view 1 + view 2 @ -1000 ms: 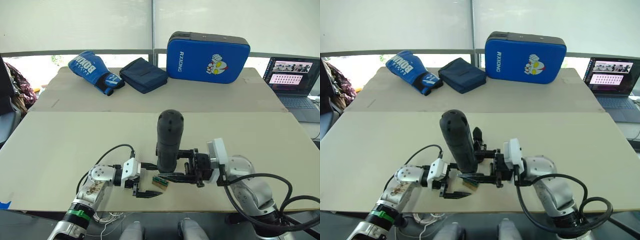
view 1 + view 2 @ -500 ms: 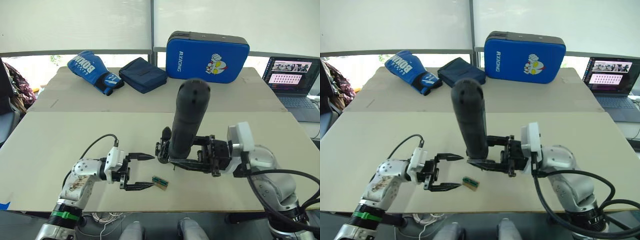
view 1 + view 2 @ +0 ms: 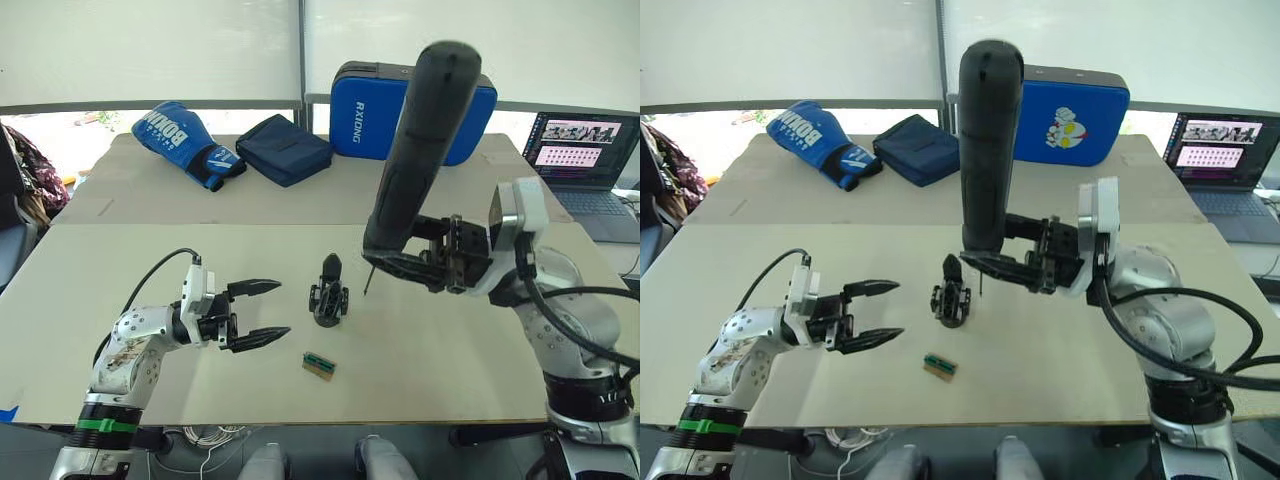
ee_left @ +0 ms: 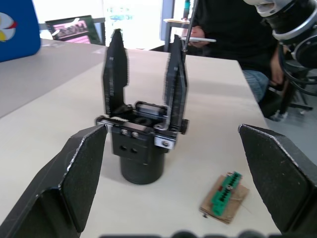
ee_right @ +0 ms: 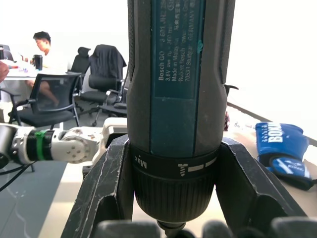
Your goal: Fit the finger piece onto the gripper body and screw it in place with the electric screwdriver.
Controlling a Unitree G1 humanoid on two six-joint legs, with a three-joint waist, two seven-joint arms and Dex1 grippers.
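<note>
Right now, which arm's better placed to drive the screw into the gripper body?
Right. The right gripper already clamps the electric screwdriver, bit pointing down just beside the gripper body. The left gripper is open and empty, off to the body's other side.

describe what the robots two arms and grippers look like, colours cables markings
Both arms are silver-grey metal with rounded joint housings. The left gripper has a white body and two long, black, pointed fingers with serrated inner edges; a thin black cable loops over its wrist, and a green band rings the forearm. The right gripper has a white body with black fingers, and thick black cables run along its arm.
</note>
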